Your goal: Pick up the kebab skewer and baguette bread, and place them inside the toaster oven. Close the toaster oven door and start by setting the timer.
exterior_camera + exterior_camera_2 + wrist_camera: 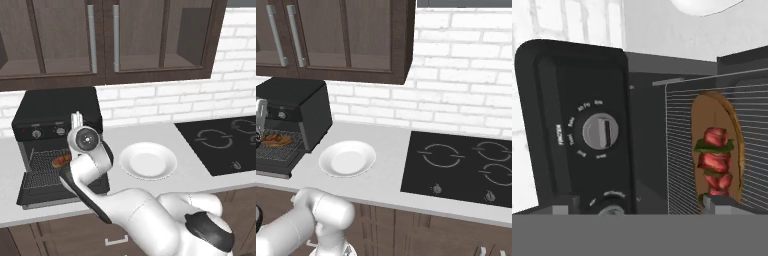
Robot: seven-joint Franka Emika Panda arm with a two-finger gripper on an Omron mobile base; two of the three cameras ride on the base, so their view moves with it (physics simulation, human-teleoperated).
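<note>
The toaster oven (55,107) stands at the counter's left, and its door (35,196) is dropped open. On the wire rack lies the baguette bread (732,135), with the kebab skewer (714,162) resting on top of it; both also show as the baguette bread (61,161) and the kebab skewer (273,137). My gripper (639,205) hovers in front of the oven's opening, its fingertips (714,202) wide apart with nothing between them. The gripper (76,122) is level with the control panel. A function knob (601,131) faces the hand camera.
A white plate (165,172) sits on the grey counter to the right of the oven, also seen as the plate (363,167). A black cooktop (225,142) lies at the far right. Dark wall cabinets (100,40) hang above the oven.
</note>
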